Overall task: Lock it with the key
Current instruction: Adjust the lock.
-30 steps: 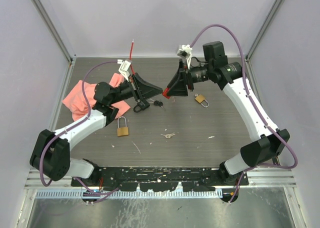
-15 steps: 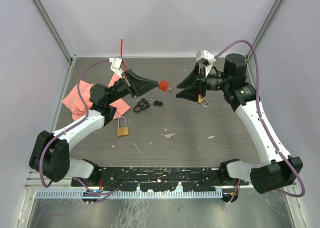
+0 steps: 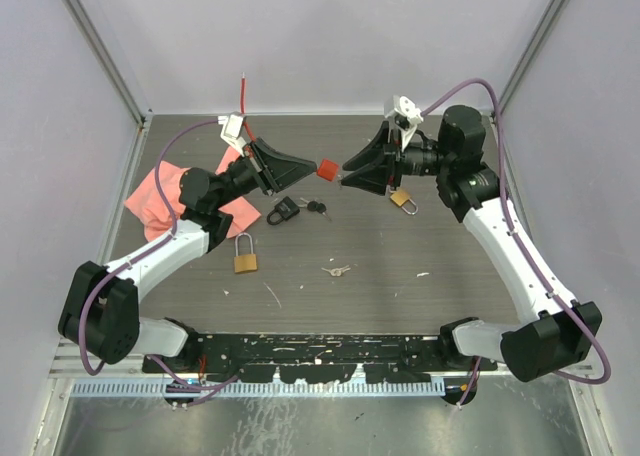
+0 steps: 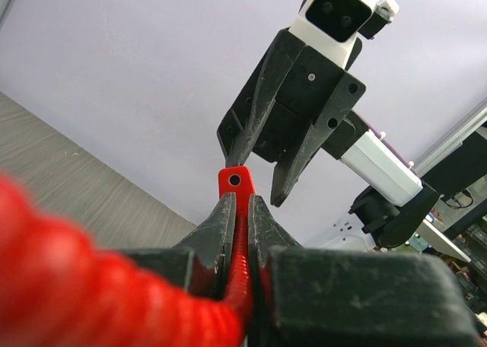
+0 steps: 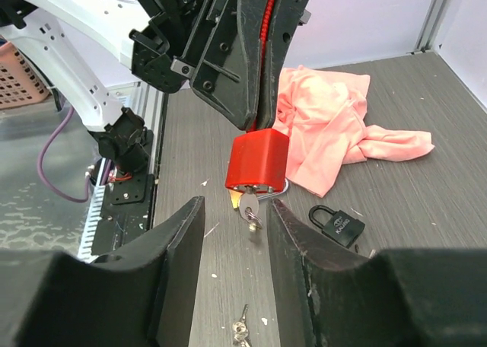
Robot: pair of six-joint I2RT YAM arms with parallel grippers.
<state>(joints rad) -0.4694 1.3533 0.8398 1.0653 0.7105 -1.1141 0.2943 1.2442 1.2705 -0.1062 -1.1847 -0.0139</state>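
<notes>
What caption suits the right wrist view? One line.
Open right gripper faces the red padlock, key inserted, held by the left gripper.

We log the red padlock [image 3: 324, 168] as bright red, with a silver key [image 5: 249, 204] under it. Left gripper [image 3: 312, 171] and right gripper [image 3: 346, 176] are both black, and a red ribbed cord [image 4: 68, 286] shows by the left one. We mark the left arm [image 3: 165, 256] and right arm [image 3: 510, 246] white with black joints, and the cable [image 3: 470, 81] purple. Cloth [image 3: 165, 191] is salmon pink. Small padlock [image 3: 283, 213] is black. Brass padlock [image 3: 245, 263] and second brass padlock [image 3: 404, 203] are gold with silver shackles. Table [image 3: 400, 266] is dark grey with wood-grain streaks. Walls [image 3: 320, 36] are pale lilac.
</notes>
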